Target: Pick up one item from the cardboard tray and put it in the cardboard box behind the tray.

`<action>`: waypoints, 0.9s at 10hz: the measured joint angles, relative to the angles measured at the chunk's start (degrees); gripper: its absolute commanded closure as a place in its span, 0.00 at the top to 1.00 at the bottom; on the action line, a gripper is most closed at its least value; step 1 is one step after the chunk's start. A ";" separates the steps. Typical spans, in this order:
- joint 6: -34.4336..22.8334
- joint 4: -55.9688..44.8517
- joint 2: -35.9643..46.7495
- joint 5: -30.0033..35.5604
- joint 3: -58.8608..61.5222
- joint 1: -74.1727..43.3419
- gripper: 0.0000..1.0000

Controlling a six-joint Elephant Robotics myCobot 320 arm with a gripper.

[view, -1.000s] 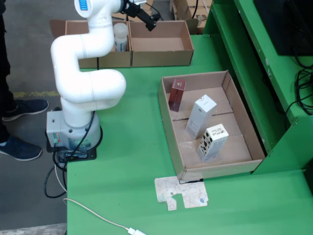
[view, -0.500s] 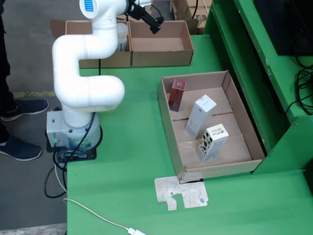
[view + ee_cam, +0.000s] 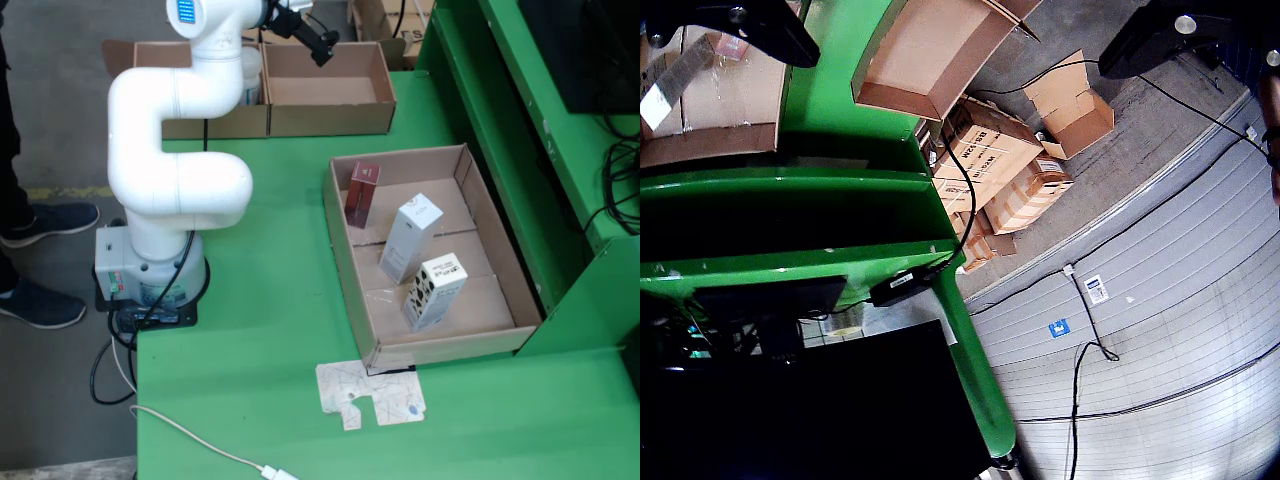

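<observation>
In the fixed view the cardboard tray (image 3: 340, 250) lies on the green table and holds three upright cartons: a dark red one (image 3: 362, 193), a plain white one (image 3: 411, 237) and a white one with black print (image 3: 435, 290). Behind it stands an open cardboard box (image 3: 330, 90). My gripper (image 3: 320, 48) hangs over that box's top left corner, far from the tray. The wrist view shows my gripper (image 3: 960, 62) open, its black fingers (image 3: 760, 25) spread to either side of the frame with nothing between them.
A second cardboard box (image 3: 200, 120) with a white bottle (image 3: 247, 72) in it sits left of the first. The white arm base (image 3: 150, 270) stands at the table's left edge. A flat paper cut-out (image 3: 372, 393) lies in front of the tray. Green shelving (image 3: 520, 130) borders the right.
The arm's upper part has swung slightly to the right, carrying the gripper a little right over the back box. The tray's cartons have not moved.
</observation>
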 measured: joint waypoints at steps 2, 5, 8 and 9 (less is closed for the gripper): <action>-4.48 4.75 -4.40 4.75 0.88 -4.57 1.00; -7.38 5.71 -5.01 12.57 2.37 -12.57 1.00; -10.89 6.42 -1.85 20.13 0.97 -21.27 1.00; -11.77 5.98 -0.44 20.74 0.79 -23.64 1.00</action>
